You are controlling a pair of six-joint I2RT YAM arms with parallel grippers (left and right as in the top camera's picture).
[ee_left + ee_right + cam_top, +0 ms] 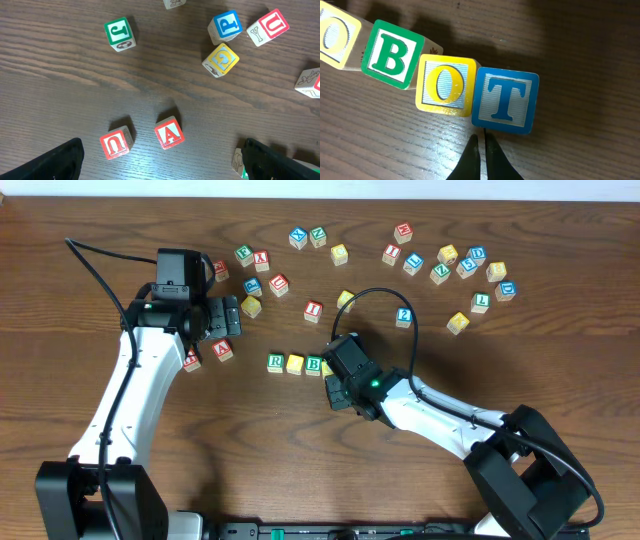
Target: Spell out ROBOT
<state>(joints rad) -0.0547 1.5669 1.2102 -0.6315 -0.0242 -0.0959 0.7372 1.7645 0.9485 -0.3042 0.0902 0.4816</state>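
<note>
Row: R block (pixel 275 363), an O, B block (pixel 391 53), second O block (pixel 445 85) and T block (pixel 506 101) sit mid-frame, close together and slightly stepped.
Right gripper (pixel 481 140): fingers pressed together, empty, tips just below the O–T seam.
Left gripper (pixel 165 160): fingers spread wide, holding nothing.
Technique: the T block probably needs a gentle nudge level, without disturbing its neighbours.
Hidden: the overhead view has the T block covered by the right gripper; the right wrist view crops the R block.

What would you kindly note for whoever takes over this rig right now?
Left end effector: open, empty, above the spare A block and U block.
Right end effector: shut, empty, tips beside the T block.
Row at mid-table: R block, O block, B block, second O block, T block.
Done: ROBOT reads complete.
Left: probably just retract both arms.
</note>
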